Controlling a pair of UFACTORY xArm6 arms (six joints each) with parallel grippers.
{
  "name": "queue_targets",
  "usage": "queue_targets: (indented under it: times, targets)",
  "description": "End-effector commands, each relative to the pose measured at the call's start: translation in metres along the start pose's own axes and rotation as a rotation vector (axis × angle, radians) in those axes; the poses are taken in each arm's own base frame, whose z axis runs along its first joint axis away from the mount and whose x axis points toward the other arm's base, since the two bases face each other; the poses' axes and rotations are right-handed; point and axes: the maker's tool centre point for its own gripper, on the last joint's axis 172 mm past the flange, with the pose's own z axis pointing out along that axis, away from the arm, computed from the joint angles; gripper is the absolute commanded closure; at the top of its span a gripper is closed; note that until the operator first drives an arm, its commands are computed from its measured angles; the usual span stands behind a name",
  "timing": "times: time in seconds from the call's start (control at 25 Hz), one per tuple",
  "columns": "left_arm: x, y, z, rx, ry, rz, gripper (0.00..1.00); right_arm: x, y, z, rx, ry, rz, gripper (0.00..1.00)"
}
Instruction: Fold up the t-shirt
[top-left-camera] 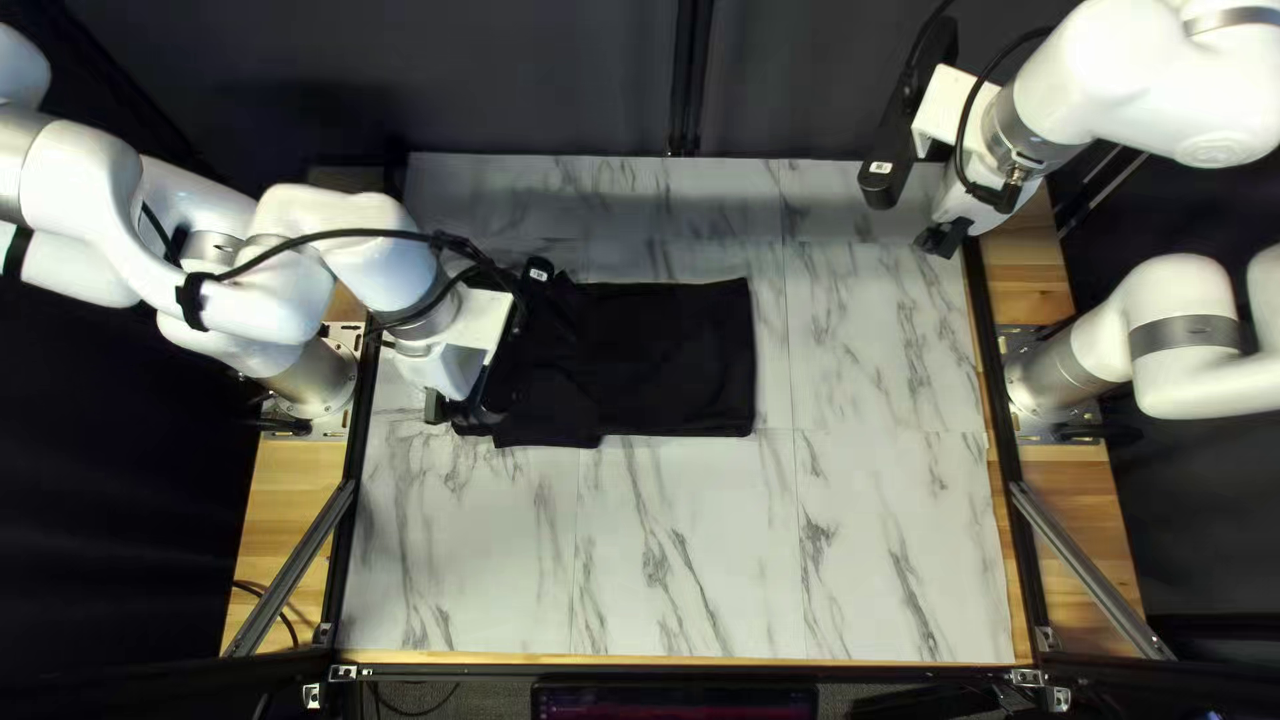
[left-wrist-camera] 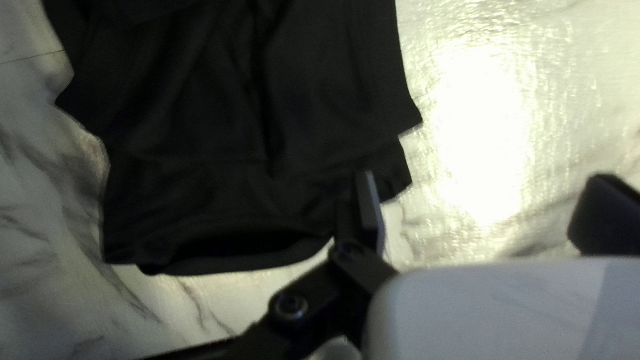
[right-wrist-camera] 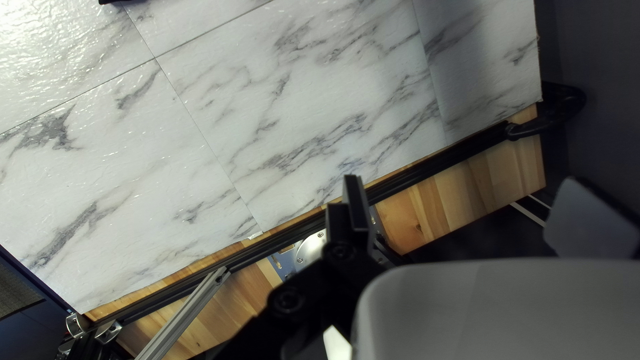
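A black t-shirt lies on the table, left of centre in the top left view, its right end straight-edged. My left gripper hangs over its left end, hiding part of it. In the left wrist view, the shirt shows stepped side edges and an opening at its near end. The left gripper is open there, one finger over the shirt's near corner, the other over bare table. My right gripper is beyond the shirt, over the table's far right corner. In its wrist view the right gripper is open with no cloth between its fingers.
Marble-patterned table extends around the shirt. Black rails and wooden side boards border it. A metal strut slants beside the right edge, another beside the left. A dark curtain hangs behind.
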Motion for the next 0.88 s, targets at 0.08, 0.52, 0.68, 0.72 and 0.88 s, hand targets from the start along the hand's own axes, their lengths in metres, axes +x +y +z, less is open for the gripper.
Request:
queue_targets:
  times: [0.08,0.52,0.68,0.72,0.88]
  targets:
    - [-0.002,0.002,0.001,-0.008,0.001,-0.005,0.00,0.000,0.000,0.000,0.000,0.000,0.000,0.00]
    - [-0.039,0.023,0.073,0.264,-0.106,-0.084,0.00,0.000,0.000,0.000,0.000,0.000,0.000,0.00]
    - [-0.054,0.026,0.098,0.352,-0.158,-0.144,0.00,0.000,0.000,0.000,0.000,0.000,0.000,0.00]
    - [-0.055,0.026,0.103,0.362,-0.166,-0.152,0.00,0.000,0.000,0.000,0.000,0.000,0.000,0.00]
    - [-0.064,0.026,0.124,0.400,-0.207,-0.193,0.01,0.000,0.000,0.000,0.000,0.000,0.000,0.00]
